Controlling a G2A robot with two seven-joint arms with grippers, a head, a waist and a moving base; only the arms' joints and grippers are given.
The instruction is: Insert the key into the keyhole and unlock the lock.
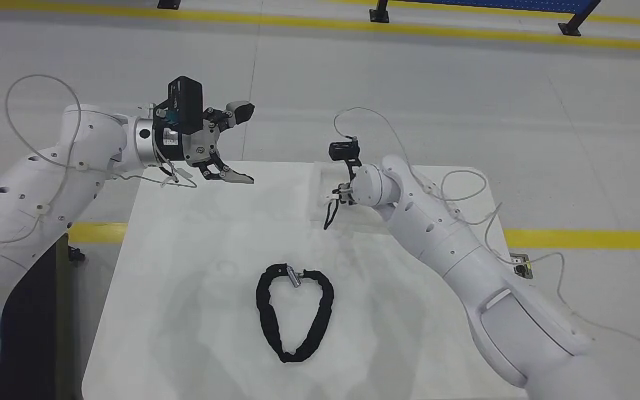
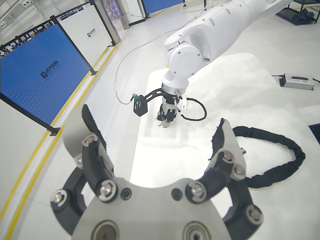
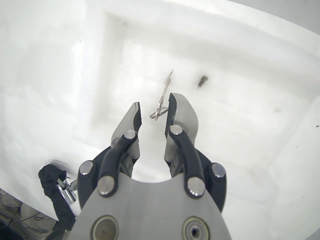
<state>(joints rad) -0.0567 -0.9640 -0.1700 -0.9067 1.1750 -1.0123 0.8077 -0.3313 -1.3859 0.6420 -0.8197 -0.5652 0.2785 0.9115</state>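
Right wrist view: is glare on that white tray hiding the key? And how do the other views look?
Right wrist view: the key reads dark against the washed-out foam tray, between the open right pincer. Top view: the tray nearly merges into the bright table; the black chain lock stands out. Left wrist view: the wide lens bows the table edges.

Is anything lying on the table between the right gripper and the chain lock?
No. The top view shows a bare stretch of white table between the right gripper and the chain lock.
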